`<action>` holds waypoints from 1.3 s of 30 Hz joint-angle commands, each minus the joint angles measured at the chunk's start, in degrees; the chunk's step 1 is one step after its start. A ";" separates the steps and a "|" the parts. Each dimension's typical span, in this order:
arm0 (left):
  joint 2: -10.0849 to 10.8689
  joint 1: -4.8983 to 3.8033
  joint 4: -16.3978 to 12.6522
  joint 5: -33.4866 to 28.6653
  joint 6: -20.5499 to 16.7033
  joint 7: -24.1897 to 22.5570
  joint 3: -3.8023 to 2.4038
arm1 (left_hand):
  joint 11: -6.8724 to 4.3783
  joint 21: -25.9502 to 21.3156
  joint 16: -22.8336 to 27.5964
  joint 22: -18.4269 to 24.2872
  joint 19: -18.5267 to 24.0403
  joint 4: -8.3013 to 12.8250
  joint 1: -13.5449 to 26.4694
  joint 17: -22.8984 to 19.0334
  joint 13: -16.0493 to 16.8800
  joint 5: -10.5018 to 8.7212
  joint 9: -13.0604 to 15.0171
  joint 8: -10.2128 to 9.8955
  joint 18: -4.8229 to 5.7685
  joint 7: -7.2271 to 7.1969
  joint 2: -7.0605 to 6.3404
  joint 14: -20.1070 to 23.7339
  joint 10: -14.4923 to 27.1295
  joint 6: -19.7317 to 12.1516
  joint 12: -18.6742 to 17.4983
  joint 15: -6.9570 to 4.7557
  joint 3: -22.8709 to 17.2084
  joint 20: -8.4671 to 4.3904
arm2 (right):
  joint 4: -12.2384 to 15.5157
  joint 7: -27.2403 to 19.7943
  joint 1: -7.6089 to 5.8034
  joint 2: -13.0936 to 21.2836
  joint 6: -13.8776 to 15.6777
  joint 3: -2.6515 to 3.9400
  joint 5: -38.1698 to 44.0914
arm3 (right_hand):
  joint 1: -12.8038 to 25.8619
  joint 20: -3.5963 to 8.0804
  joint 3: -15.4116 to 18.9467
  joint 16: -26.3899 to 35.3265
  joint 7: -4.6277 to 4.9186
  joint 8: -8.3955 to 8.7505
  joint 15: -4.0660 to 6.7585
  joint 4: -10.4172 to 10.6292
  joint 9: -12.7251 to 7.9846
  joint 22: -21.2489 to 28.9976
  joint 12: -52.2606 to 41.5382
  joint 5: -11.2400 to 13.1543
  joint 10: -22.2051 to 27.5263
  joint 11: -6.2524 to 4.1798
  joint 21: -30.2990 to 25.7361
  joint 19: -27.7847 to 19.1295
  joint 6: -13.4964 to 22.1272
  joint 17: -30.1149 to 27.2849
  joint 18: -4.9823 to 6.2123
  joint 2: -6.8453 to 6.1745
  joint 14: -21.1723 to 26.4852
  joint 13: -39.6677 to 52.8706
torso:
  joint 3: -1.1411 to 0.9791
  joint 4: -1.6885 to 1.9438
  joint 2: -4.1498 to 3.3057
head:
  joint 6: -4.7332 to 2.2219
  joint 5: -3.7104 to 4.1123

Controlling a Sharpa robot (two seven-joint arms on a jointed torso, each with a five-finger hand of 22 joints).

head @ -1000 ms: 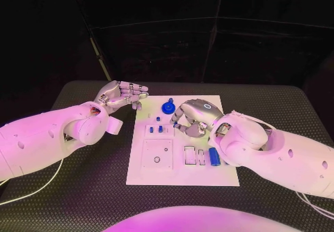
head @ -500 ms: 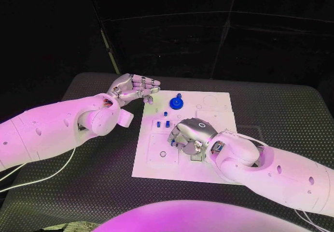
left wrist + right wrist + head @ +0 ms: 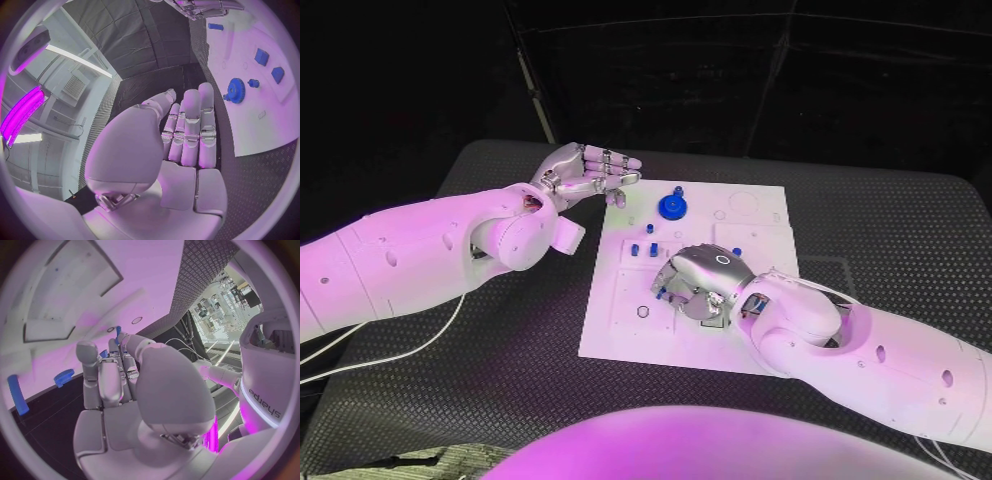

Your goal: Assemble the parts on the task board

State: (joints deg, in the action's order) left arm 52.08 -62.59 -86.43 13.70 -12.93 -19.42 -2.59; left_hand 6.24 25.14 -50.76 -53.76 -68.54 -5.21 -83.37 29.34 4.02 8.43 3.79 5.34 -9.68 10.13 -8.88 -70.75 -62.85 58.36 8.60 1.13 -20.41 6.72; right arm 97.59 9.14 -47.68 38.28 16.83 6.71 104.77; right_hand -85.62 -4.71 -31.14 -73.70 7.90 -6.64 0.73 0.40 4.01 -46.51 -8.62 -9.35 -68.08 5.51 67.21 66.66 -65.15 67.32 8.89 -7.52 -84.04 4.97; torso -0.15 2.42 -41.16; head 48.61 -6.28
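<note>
Task board [image 3: 625,335] white, blue gear [image 3: 674,207] on it | left robot hand [image 3: 587,175] empty, fingers together | right robot hand [image 3: 700,285] clenched over board, grasp unclear

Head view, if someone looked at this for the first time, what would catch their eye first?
Probably the right hand, poised well above the middle of the white board, fingers curled down toward it. Next the blue gear near the board's far edge, brightest of the small blue parts. Then the left hand, raised off the board's far left corner with nothing in it.
</note>
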 commanded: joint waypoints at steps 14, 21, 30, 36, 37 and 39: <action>-0.04 -0.08 0.10 -0.25 0.72 -0.43 -0.07 | 0.06 -0.25 0.15 0.07 0.31 0.19 0.34 -0.09 0.03 -0.04 -0.01 -0.30 -0.69 -0.08 0.49 0.48 0.29 -0.47 0.23 0.04 0.19 0.02 | 0.67 0.41 0.09 0.99 3.22 -0.08 2.39 | 0.75 -0.32 -0.11 -0.31 0.35 0.41 0.12 -0.48 -0.07 -0.33 0.17 -0.20 -1.97 -1.45 0.41 -0.02 -0.03 0.31 -0.60 0.12 -2.12 0.08 | -0.05 -0.05 0.05 | 0.37 -0.30; -0.05 -0.08 0.11 -0.25 0.87 -0.37 -0.07 | 0.06 -0.27 0.15 0.09 0.32 0.21 0.34 -0.10 0.03 -0.03 -0.01 -0.32 -0.69 -0.08 0.49 0.48 0.30 -0.50 0.26 0.04 0.19 0.03 | 0.97 0.90 0.09 1.13 3.47 -0.07 2.84 | 0.76 -0.33 -0.14 -0.44 0.36 0.43 0.11 -0.55 -0.07 -0.50 0.19 -0.22 -1.98 -1.44 0.52 0.06 -0.02 0.46 -0.62 0.14 -2.16 0.08 | -0.03 -0.03 0.06 | 0.47 -0.33; -0.08 -0.08 0.15 -0.25 1.06 -0.33 -0.07 | 0.06 -0.27 0.15 0.09 0.32 0.21 0.34 -0.10 0.03 -0.03 -0.01 -0.32 -0.69 -0.08 0.49 0.48 0.30 -0.50 0.26 0.04 0.19 0.03 | 0.62 1.74 0.09 0.88 2.30 -0.07 3.48 | 0.81 -0.34 -0.13 -0.48 0.37 0.44 0.10 -0.60 -0.06 -0.59 0.22 -0.18 -2.00 -1.43 0.58 0.10 -0.03 0.50 -0.64 0.15 -2.17 0.08 | 0.01 -0.02 0.05 | 0.61 -0.46; -0.10 -0.08 0.14 -0.25 1.13 -0.28 -0.07 | 0.06 -0.27 0.15 0.09 0.32 0.21 0.34 -0.10 0.03 -0.03 -0.01 -0.32 -0.69 -0.08 0.49 0.48 0.30 -0.50 0.26 0.04 0.19 0.03 | 0.15 2.54 0.09 0.67 0.88 -0.07 4.19 | 1.02 -0.38 -0.08 -0.48 0.40 0.49 0.07 -0.72 -0.06 -0.56 0.30 0.05 -2.01 -1.40 0.61 0.05 -0.05 0.44 -0.62 0.17 -2.18 0.07 | 0.03 -0.02 0.08 | 0.74 -0.47; -0.10 -0.08 0.14 -0.25 1.14 -0.28 -0.07 | 0.06 -0.27 0.15 0.09 0.32 0.21 0.34 -0.10 0.03 -0.03 -0.01 -0.32 -0.69 -0.08 0.49 0.48 0.30 -0.50 0.26 0.04 0.19 0.03 | 0.09 2.62 0.09 0.64 0.84 -0.07 4.28 | 1.02 -0.38 -0.08 -0.48 0.40 0.49 0.07 -0.72 -0.06 -0.56 0.30 0.05 -2.01 -1.40 0.61 0.05 -0.05 0.44 -0.62 0.17 -2.18 0.07 | 0.02 -0.01 0.10 | 0.78 -0.48; -0.11 -0.08 0.14 -0.25 1.17 -0.28 -0.07 | 0.06 -0.29 0.16 0.11 0.32 0.24 0.34 -0.12 0.04 -0.03 -0.01 -0.34 -0.70 -0.10 0.50 0.49 0.33 -0.55 0.29 0.04 0.21 0.03 | 0.00 2.78 0.09 0.55 0.84 -0.07 4.41 | 1.02 -0.38 -0.08 -0.48 0.40 0.49 0.07 -0.72 -0.06 -0.56 0.30 0.05 -2.01 -1.40 0.61 0.05 -0.05 0.44 -0.62 0.17 -2.18 0.07 | 0.01 0.00 0.08 | 0.79 -0.51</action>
State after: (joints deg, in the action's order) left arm 52.03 -62.60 -86.22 13.69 -12.48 -19.36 -2.59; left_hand 6.24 25.14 -50.76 -53.70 -68.54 -5.21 -83.16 29.28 4.03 8.43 3.80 5.34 -9.68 9.92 -8.67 -70.75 -62.85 58.15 8.60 1.13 -20.41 6.72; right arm 97.60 11.13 -47.55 38.90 18.49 6.65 108.11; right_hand -85.10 -4.71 -31.17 -73.93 7.90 -6.43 0.73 0.05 4.02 -47.06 -8.07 -9.19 -68.31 5.72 67.43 66.66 -65.14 67.80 8.90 -7.61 -84.04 4.96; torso -0.14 2.40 -41.09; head 49.38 -6.76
